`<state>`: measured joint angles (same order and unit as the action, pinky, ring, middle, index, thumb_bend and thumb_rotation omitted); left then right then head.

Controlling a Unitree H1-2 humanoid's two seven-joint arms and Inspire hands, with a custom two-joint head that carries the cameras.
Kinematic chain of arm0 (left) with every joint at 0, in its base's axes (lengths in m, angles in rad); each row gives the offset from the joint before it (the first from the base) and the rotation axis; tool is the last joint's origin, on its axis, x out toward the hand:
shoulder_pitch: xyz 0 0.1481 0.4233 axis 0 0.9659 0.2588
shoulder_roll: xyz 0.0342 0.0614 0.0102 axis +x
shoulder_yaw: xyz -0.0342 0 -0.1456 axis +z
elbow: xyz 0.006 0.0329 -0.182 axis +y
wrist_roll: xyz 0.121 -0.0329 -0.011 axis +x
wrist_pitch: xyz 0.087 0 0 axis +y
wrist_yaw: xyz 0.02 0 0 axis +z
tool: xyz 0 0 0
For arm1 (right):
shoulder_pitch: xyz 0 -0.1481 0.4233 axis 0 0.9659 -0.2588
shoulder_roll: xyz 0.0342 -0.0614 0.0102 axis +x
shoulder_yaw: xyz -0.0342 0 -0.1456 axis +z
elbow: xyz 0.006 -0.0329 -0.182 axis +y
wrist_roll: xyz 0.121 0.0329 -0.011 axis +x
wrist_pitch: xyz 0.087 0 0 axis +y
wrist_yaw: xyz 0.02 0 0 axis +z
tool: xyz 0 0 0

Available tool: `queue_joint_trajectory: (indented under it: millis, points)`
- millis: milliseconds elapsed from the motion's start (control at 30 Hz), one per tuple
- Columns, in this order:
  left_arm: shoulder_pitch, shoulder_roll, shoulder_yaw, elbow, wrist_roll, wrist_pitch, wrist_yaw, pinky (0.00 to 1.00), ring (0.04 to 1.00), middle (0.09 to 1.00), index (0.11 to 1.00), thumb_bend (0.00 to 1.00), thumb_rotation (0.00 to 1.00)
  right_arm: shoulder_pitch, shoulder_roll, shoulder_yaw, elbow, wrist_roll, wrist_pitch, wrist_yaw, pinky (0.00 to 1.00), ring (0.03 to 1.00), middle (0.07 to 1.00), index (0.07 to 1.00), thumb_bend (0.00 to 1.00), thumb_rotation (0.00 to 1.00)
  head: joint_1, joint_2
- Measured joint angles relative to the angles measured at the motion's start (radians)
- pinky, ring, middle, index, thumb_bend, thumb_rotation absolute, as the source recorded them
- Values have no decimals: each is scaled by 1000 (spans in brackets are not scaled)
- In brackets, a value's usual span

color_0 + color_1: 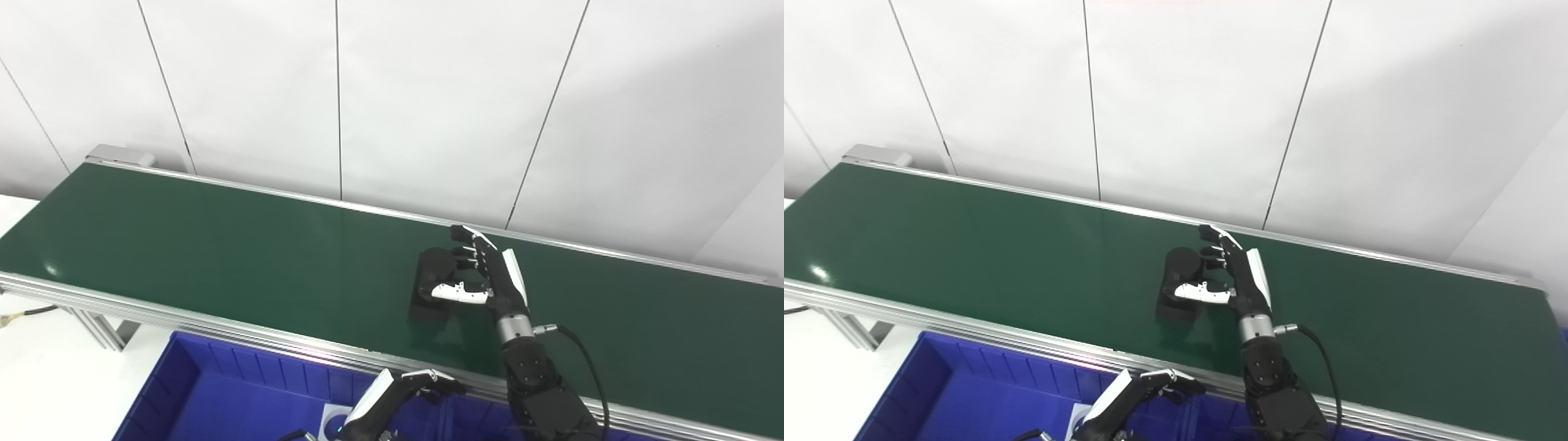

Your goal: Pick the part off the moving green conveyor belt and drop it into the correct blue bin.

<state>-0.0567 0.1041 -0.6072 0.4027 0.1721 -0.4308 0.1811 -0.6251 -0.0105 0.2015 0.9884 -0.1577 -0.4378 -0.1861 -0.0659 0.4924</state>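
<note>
A black part (433, 269) lies on the green conveyor belt (214, 257), right of its middle. My right hand (484, 275) reaches over the belt from the front. Its fingers (468, 250) are spread against the part's right side and its white thumb (459, 293) lies across the part's front half. The hand is not closed on the part, which rests on the belt. My left hand (398, 395) hovers low at the front edge of the belt, above the blue bin (202, 380), fingers loosely bent and holding nothing.
The belt's aluminium rail (184, 315) runs between the belt and the bin. The bin has inner dividers, and a small white object (334, 422) lies in it by my left hand. A white panelled wall stands behind the belt. A white floor is at the left.
</note>
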Motion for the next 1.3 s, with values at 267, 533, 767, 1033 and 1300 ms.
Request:
queue_joint_trajectory:
  millis: [267, 533, 767, 1033, 1300]
  points:
    - [1, 1, 4, -2, 1, 0, 0, 662, 728, 740, 681, 824, 70, 4, -2, -3, -2, -1, 0, 20, 286, 357, 437, 509, 531, 0, -3, 2]
    - [1, 1, 13, -2, 1, 0, -1, 656, 721, 738, 677, 830, 57, 13, -17, 3, -28, -10, 0, 27, 284, 349, 431, 504, 527, 0, -5, 0]
    - [1, 1, 14, -2, 1, 0, -1, 659, 723, 736, 680, 835, 51, 38, -24, -1, -76, -4, 0, 66, 291, 356, 432, 505, 527, 0, -6, -2]
    - [1, 1, 16, -2, 0, 0, -2, 658, 721, 739, 684, 829, 30, 87, -43, -2, -235, -11, 1, 95, 321, 378, 440, 507, 527, 0, -29, 14]
    - [1, 2, 23, -3, 0, 0, -6, 658, 724, 742, 682, 819, 57, 208, -87, -16, -607, -26, 56, 152, 317, 374, 442, 495, 529, 0, -119, 20]
